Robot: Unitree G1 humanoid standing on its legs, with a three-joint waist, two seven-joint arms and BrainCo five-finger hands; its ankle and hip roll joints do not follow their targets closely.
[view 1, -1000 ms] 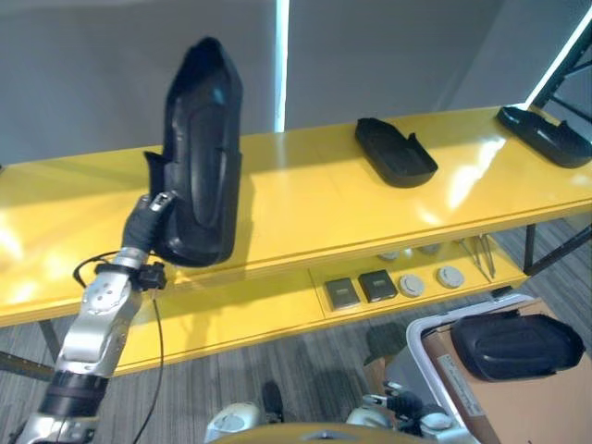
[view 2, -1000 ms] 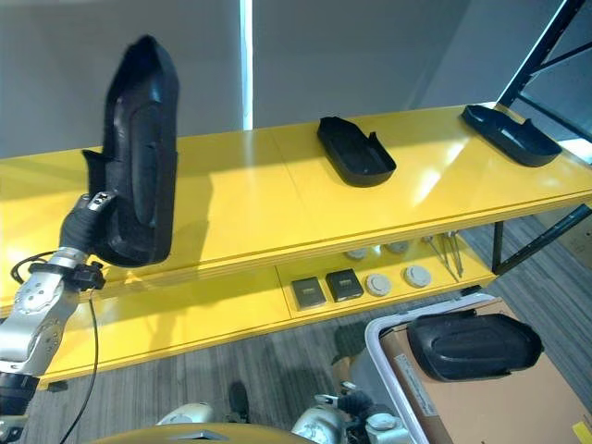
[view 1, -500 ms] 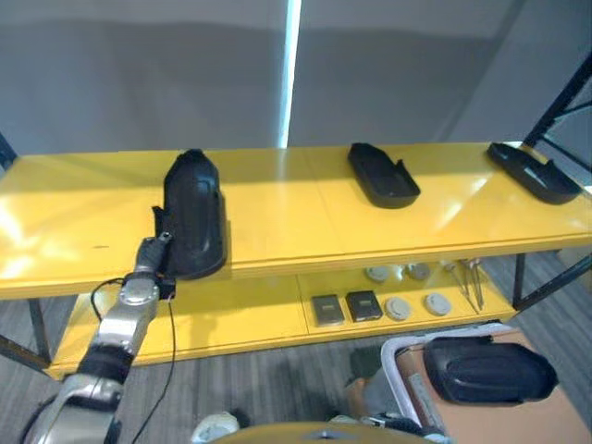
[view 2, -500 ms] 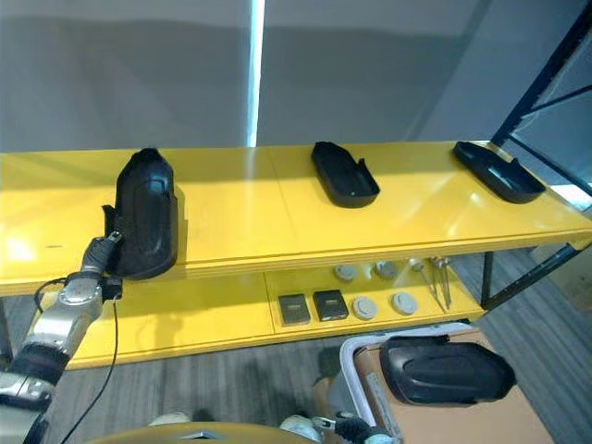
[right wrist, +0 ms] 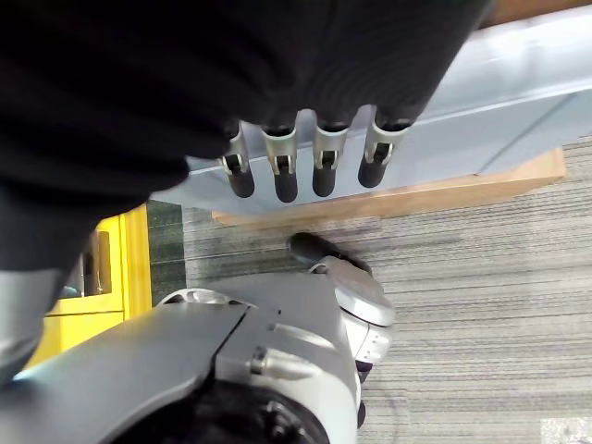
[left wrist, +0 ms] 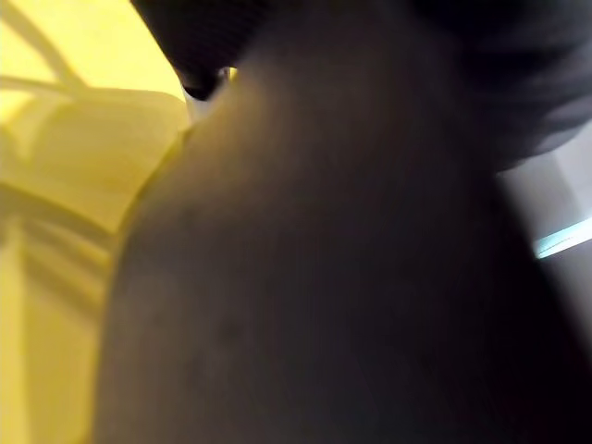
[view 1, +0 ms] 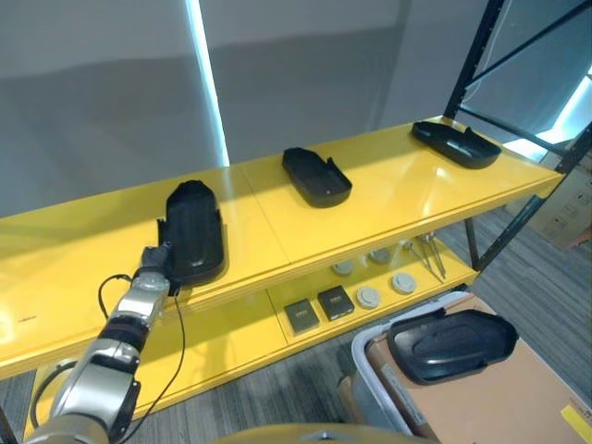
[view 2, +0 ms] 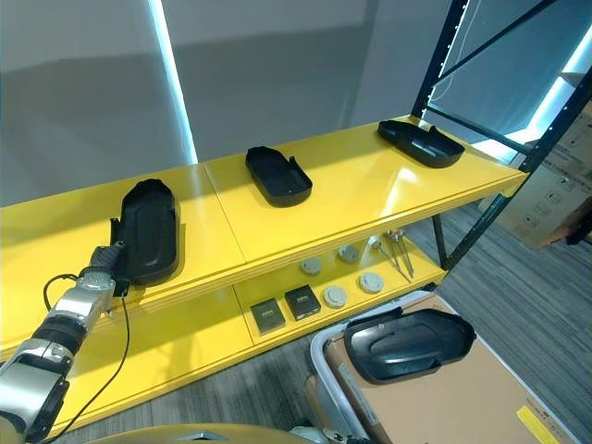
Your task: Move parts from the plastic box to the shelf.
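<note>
While left hand (view 1: 159, 266) meets part (view 1: 194, 242) on shelf (view 1: 388, 190), right hand (right wrist: 305, 153) fingers straight

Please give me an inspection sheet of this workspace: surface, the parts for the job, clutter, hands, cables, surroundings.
Surface: yellow shelf, top level glossy; lower level beneath it.
Job's things: three black parts lie on the top level: left part, middle part, right part. One more black part rests in the plastic box.
Clutter: small square and round pieces on the lower level.
Hands: left hand at the left part's near end, fingers hidden. Right hand hangs with straight fingers, holding nothing.
Cables: a thin black one hangs from the left arm.
Surroundings: grey wall, carpet floor, dark rack frame.
</note>
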